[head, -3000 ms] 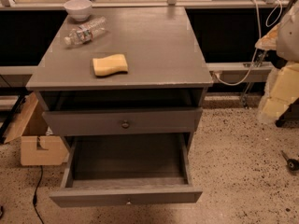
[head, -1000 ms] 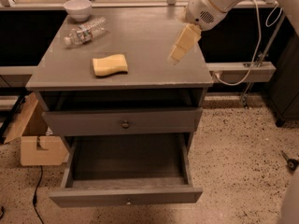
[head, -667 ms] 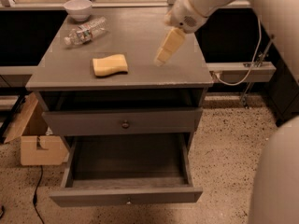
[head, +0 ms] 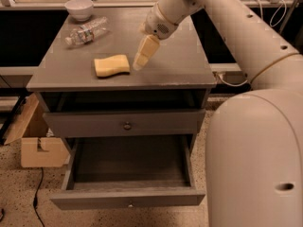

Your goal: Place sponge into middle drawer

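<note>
Pale-yellow, wavy-edged soft sponge (head: 111,65) lies near the grey tabletop's (head: 182,56) front edge. Tan gripper (head: 145,54) hangs just beside it, fully open. Centre over sponge before descending.

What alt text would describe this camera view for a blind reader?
A robot arm's gripper hangs just right of a yellow sponge on a grey cabinet top, with the lower drawer pulled open below. A plastic bottle and white bowl sit back left.

One high near view, looking down at cabinet (head: 184,56) front, pincer (head: 140,63) over its top
</note>
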Available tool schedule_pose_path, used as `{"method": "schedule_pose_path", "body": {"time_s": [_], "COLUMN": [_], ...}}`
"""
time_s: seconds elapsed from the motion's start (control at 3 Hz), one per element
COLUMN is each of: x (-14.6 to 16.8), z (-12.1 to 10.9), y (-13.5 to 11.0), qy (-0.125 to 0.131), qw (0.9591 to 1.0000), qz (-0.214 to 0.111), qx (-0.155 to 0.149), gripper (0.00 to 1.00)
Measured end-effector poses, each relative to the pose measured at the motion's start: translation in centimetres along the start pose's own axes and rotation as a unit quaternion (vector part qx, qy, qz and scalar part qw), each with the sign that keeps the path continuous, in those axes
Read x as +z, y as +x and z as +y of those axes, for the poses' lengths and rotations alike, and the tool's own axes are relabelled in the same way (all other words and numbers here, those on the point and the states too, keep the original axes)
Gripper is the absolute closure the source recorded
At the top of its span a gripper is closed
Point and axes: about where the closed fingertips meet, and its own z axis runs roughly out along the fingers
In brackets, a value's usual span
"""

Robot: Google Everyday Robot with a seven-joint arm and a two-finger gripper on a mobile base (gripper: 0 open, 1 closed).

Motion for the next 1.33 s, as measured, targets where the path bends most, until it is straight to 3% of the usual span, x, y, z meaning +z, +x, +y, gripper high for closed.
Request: {"method": "schedule_pose_path", "body": {"time_s": [0.33, 1.0, 1.33], "x": [4.1, 8.2, 9.4], "z": [0.0, 0.5, 0.9], "y": [-1.6, -2.9, -3.2], "qy": [-0.036, -0.068, -0.077], "qw": [0.9992, 0.9972, 0.9962], "qz": [0.012, 0.024, 0.034], "qx": [-0.013, -0.021, -0.023], "gripper": [0.00, 0.00, 0.17]}}
